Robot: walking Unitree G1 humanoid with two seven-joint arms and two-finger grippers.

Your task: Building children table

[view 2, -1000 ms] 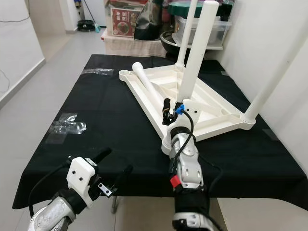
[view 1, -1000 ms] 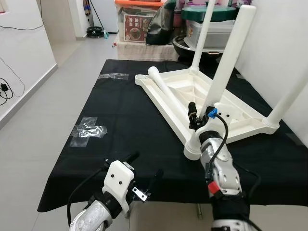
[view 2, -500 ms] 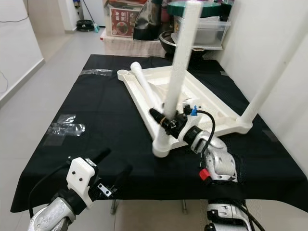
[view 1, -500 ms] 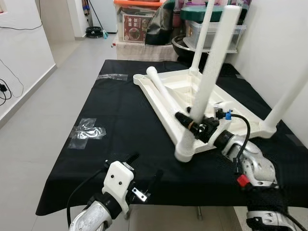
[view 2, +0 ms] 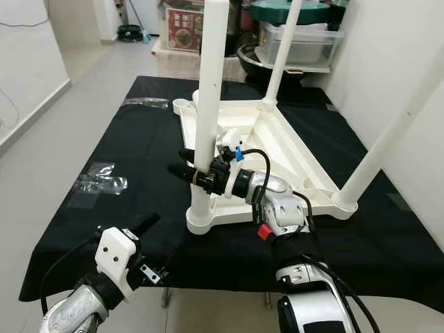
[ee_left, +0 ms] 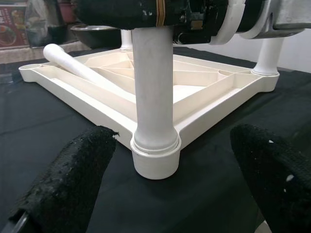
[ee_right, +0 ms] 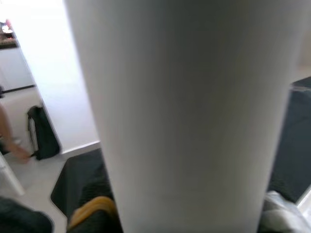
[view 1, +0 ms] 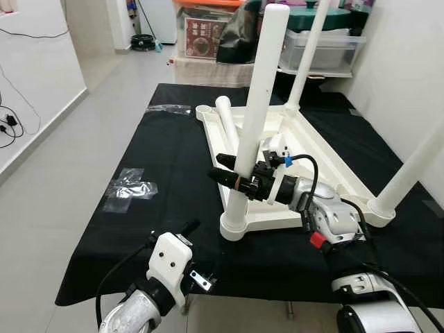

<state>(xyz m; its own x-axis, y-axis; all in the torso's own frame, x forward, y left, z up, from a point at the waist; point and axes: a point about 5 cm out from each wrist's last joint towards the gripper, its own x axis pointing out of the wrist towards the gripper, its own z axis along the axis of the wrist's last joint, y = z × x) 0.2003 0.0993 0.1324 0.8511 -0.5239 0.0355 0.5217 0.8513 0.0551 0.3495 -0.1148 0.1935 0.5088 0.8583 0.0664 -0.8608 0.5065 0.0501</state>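
The right tool [view 1: 232, 177] is clamped on the upright leg [view 1: 258, 97] at the near corner of the upturned tabletop [view 1: 305, 149] on the black desk [view 1: 173, 180]; a loose leg [view 1: 227, 121] lies inside. The left tool [view 1: 201, 253], fingers apart, hovers near. Storage boxes [view 1: 322, 48] stand beyond.

The upside-down table top [view 1: 305, 149] lies on the worktop [view 1: 166, 173], toward the right. One leg [view 1: 255, 111] stands in its near left corner, two more at the far and right corners. A loose leg [view 1: 227, 119] lies on it at the far left. Tape [view 1: 128, 187] lies left. Boxes [view 1: 326, 48] stand behind.
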